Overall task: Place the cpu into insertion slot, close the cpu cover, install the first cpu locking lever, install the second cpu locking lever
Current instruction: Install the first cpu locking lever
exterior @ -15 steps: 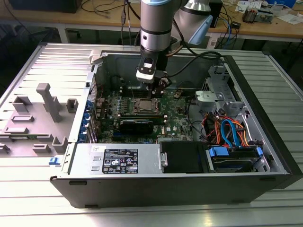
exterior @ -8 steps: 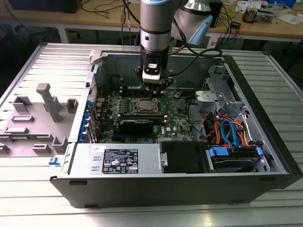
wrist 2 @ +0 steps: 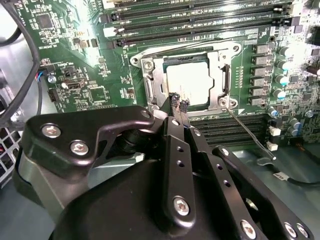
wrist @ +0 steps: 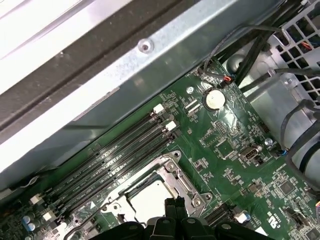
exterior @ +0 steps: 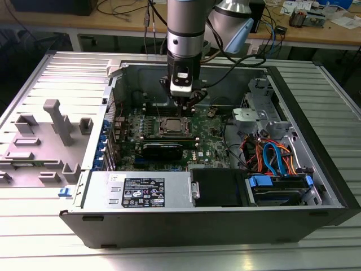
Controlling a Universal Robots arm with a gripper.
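Your claw (wrist 2: pixel 179 103), tips together at the cpu cover (wrist 2: pixel 150 85) edge, may skid and gouge the cpu (wrist 2: pixel 190 82) if angled.

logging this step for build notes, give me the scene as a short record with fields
cpu: lying flat in the insertion slot
cpu cover: down over the chip, whose top shows through its window
wire lever: angled away from the slot's corner, across the memory slots; looks unlatched
claw: low over the board, tip at the cover's edge; contact unclear
setting: open computer case on a ribbed metal table
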